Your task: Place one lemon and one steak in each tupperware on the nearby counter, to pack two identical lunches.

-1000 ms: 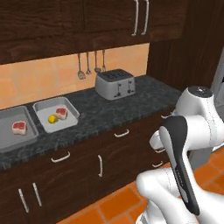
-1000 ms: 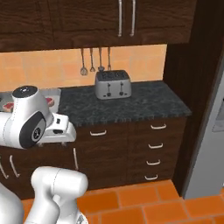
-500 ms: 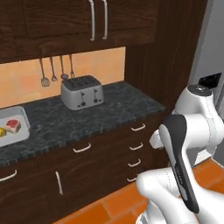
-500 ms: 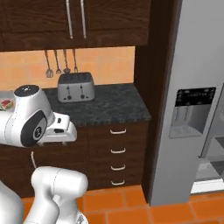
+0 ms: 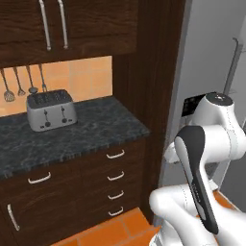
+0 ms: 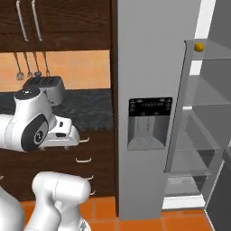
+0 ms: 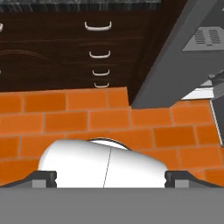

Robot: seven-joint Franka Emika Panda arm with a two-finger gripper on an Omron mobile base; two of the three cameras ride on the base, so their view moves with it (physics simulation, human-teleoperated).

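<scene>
A small yellow lemon (image 6: 198,46) lies on a high shelf inside the open fridge at the right. The counter (image 5: 96,129) of speckled stone runs to the left over dark drawers, and its end also shows in the right base view (image 6: 92,108). The tupperware and the steak are out of view. My gripper (image 7: 111,178) points down at the orange tiled floor, open, with its two dark fingertips (image 7: 43,177) far apart and nothing between them. The arm is folded close over the base.
A silver toaster (image 5: 50,110) stands on the counter under hanging utensils (image 5: 21,84). A tall dark cabinet panel (image 5: 156,96) ends the counter. The grey fridge (image 6: 149,122) with a dispenser panel stands right of it, its glass shelves (image 6: 198,113) exposed.
The whole picture has slid left: the camera has swung right. The trays left the view, the toaster moved to the left side, and the fridge with its open shelves came in.
</scene>
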